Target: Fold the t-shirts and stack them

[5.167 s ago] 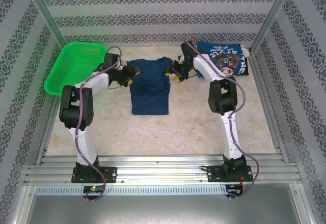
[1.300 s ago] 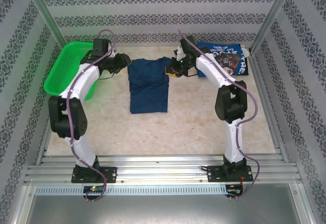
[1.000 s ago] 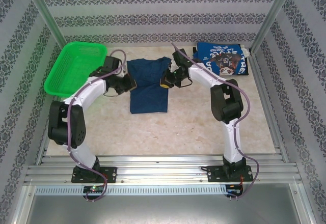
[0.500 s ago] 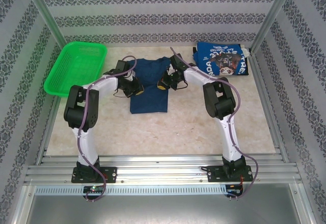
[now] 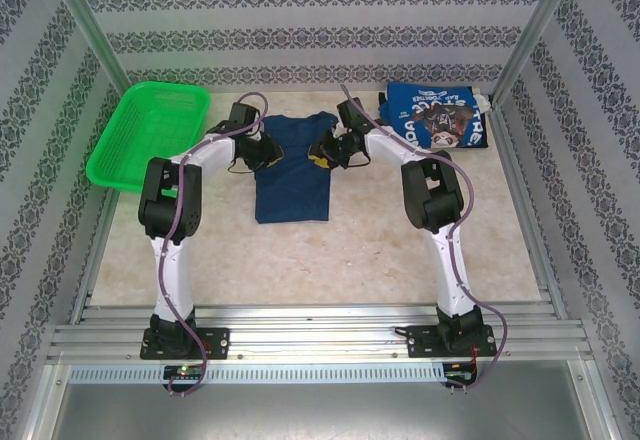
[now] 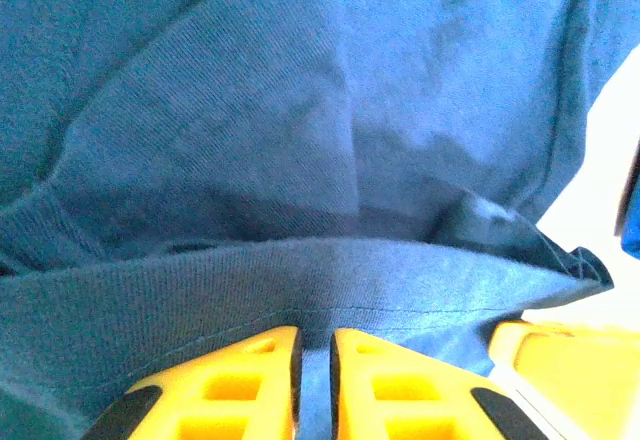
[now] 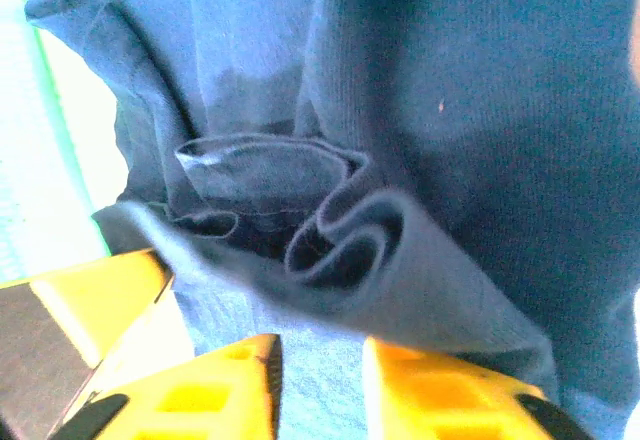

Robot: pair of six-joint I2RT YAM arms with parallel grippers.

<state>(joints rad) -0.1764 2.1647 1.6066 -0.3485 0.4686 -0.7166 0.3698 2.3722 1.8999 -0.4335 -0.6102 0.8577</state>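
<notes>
The dark navy cloth t-shirt point(image 6: 330, 140) runs past every edge of the left wrist view. The left gripper point(image 6: 313, 350) is cut off at the bottom; whether it pinches the hem is unclear. Near the right gripper point(image 7: 320, 360), a fold is blurred.

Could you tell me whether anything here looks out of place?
The navy t-shirt is bunched into rolled folds at one edge, seen from the right wrist, not flat. The brighter blue t-shirt lies askew in the far right corner.

Robot lab test cell: aluminium-profile frame point(image 5: 320, 325), patterned wall panels point(image 5: 320, 40), marble-look tabletop point(image 5: 350, 255).
</notes>
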